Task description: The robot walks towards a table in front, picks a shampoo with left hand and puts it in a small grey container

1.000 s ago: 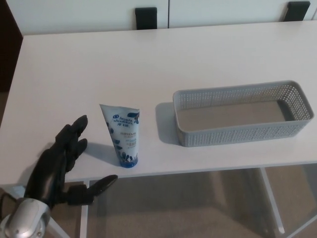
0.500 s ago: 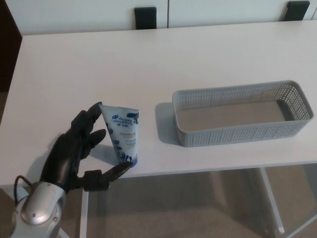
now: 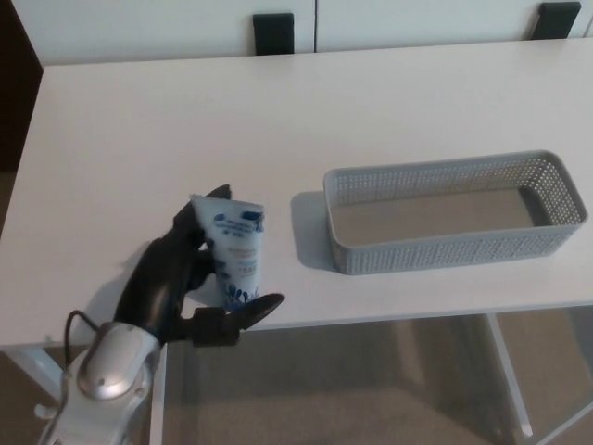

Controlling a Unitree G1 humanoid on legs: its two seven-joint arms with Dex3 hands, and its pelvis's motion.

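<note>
Shampoo on white table, fingers around it

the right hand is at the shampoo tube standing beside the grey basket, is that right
No: it is the left hand at the shampoo tube, standing beside the grey basket. The head view shows its arm entering from picture left.

The left hand is matt black all over, and its wrist casing is silver-grey. Against its fingers, the shampoo tube is white with dark blue lettering and blue splashes toward its lower end. Under the hand, the table is plain white. Off to the hand's right, the container is mid grey, its walls a fine grid of small holes. Far beyond the hand, two black blocks show against white panels.
</note>
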